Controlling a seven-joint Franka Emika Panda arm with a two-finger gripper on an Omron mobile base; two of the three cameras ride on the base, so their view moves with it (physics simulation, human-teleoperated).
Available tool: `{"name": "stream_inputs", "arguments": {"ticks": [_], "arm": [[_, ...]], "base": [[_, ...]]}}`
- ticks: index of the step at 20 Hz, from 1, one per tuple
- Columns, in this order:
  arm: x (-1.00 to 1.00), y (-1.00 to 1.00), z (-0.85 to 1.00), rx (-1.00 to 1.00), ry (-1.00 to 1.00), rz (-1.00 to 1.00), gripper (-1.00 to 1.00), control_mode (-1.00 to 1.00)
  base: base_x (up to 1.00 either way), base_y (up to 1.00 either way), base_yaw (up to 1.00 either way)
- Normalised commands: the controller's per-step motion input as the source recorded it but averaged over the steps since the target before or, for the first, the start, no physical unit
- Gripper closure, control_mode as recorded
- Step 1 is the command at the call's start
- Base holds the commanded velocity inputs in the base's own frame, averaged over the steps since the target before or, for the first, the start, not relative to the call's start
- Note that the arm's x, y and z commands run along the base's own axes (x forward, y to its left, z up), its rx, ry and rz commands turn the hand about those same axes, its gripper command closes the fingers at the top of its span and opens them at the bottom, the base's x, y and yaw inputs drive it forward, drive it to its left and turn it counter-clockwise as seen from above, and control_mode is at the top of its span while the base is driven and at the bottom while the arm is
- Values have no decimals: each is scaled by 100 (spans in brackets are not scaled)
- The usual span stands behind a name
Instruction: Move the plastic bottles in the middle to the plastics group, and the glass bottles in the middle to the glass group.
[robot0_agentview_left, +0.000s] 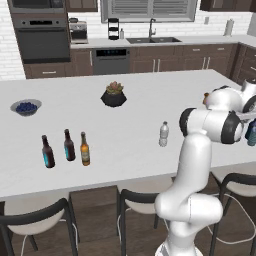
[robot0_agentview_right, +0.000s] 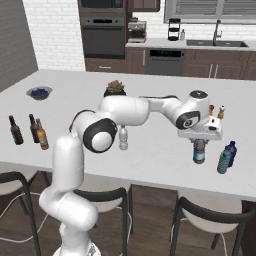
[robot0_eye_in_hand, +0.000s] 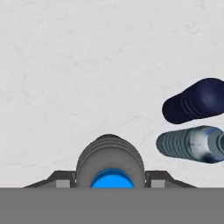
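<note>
While gripper (robot0_agentview_right: 199, 146) clamped, bottle (robot0_agentview_right: 199, 152) half-hidden

A home kitchen: a built-in wall oven (robot0_agentview_left: 41, 37) at ten o'clock, a dishwasher (robot0_agentview_left: 110, 61) and sink (robot0_agentview_left: 152, 39) at twelve under a blinded window (robot0_agentview_left: 148, 10), dark cabinets (robot0_agentview_left: 200, 58), stools (robot0_agentview_left: 137, 205) along the white island bench (robot0_agentview_left: 150, 100).

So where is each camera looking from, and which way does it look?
Left base view: behind the arm on its left, facing the counter and the brown bottles; white arm at lower right.
Right base view: behind on its right; arm from lower left, gripper around a clear bottle.
Hand view: straight down along that bottle onto the counter; fingertips beside it.
Right base and hand views share the two blue bottles.
</note>
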Motion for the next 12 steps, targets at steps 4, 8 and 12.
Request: {"name": "stream_inputs", "arguments": {"ticks": [4,8,12], "arm": [[0,-19,-2,0,0,0,100,-100],[0,-23,0,0,0,0,100,-100],[0,-24,-2,0,-3,0,100,-100]], "base": [[0,0,0],[0,0,0],[0,0,0]]}}
